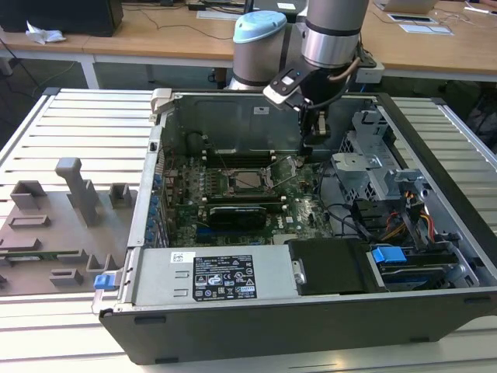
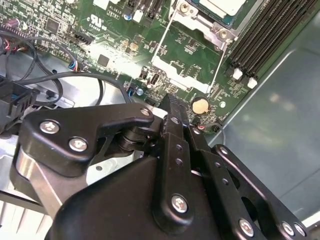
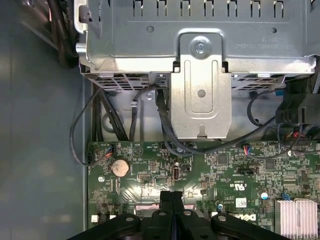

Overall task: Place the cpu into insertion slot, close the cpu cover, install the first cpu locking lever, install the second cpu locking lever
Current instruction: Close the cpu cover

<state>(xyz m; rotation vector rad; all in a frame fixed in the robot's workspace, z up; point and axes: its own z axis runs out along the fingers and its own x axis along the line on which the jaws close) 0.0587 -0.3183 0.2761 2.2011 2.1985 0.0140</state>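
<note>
Treat the hand (image 3: 171, 196), shut fingertip to fingertip on nothing, as a blunt pusher hovering low over the green motherboard (image 3: 150, 175), just beside the coin battery (image 2: 200, 105). Look past it to the thin wire locking lever (image 2: 218, 65) at the socket's edge, probably the piece to press down and hook. Note the cpu (image 2: 227, 5) seated in the insertion slot (image 1: 230, 183), with the cpu cover (image 2: 200, 22) still open. Close the cover, then press squarely on the wire, guide it sideways beneath its catch, and stay clear of the black memory slots (image 2: 270, 30) beyond.
</note>
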